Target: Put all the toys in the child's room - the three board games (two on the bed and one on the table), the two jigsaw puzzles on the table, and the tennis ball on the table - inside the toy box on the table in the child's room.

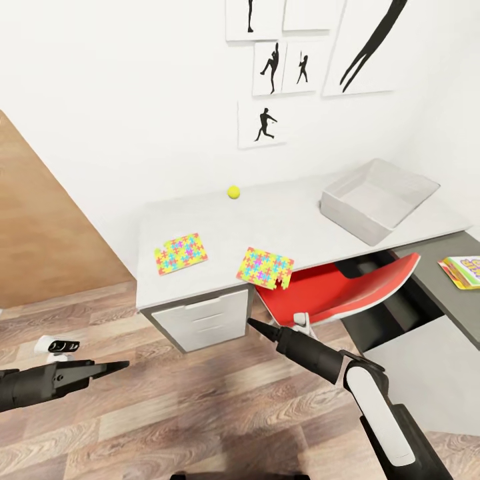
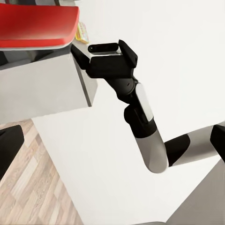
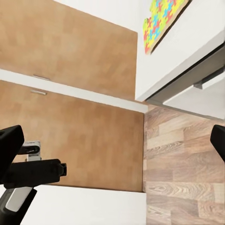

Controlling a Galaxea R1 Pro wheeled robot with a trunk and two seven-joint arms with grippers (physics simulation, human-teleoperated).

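The toys are lying on the table (image 1: 300,220): two jigsaw puzzles (image 1: 181,253) (image 1: 265,267) are sitting near its front edge, the right one overhanging it, the tennis ball (image 1: 233,192) farther back, beside the toy box (image 1: 379,198). Nearer, the left gripper (image 1: 120,366) is looking spread open and holding nothing; the right gripper (image 1: 256,325) is spread, going by its wrist view

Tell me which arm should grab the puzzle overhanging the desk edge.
Right, probably. The right gripper sits just below the overhanging puzzle at the desk front, pointing toward it. The left gripper is low over the floor, farther off.
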